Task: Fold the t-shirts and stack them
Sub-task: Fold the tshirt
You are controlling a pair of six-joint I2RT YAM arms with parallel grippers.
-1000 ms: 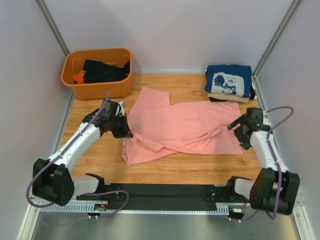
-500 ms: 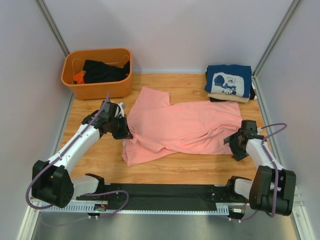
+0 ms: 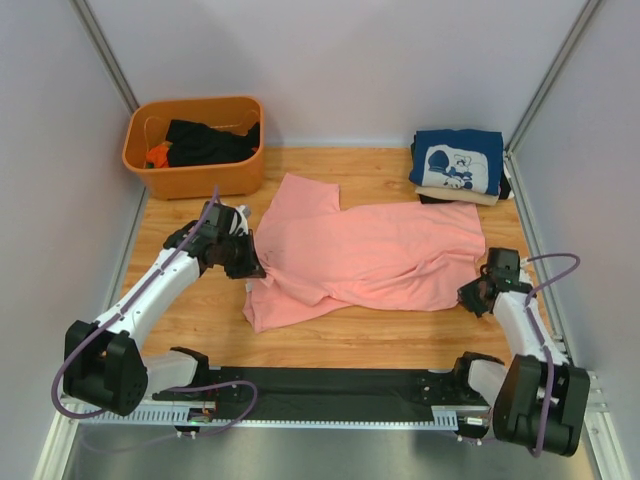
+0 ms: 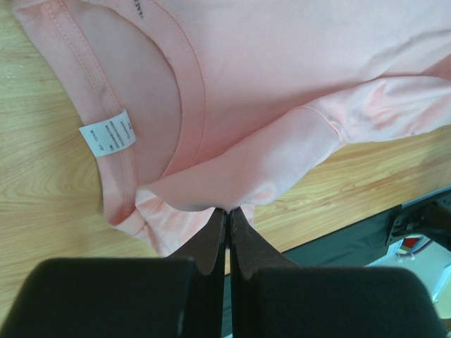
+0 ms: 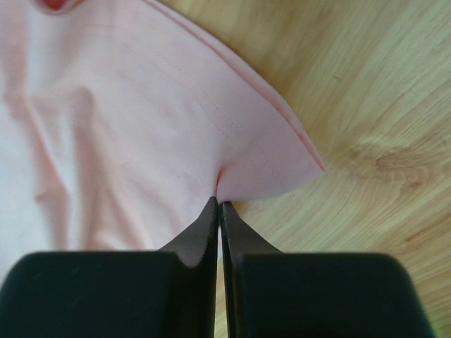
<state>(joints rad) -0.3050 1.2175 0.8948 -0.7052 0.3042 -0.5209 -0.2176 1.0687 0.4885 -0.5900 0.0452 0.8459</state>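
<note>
Gripping the salmon-pink t-shirt [image 3: 370,255] on the wooden table [image 3: 350,338], with left gripper [image 4: 227,211] clamped on its left collar-side fold and right gripper [image 5: 219,204] clamped on its near-right hem corner.

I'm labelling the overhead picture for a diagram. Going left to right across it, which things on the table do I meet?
orange tub → pink t-shirt → stack of folded t-shirts, navy one on top.
</note>
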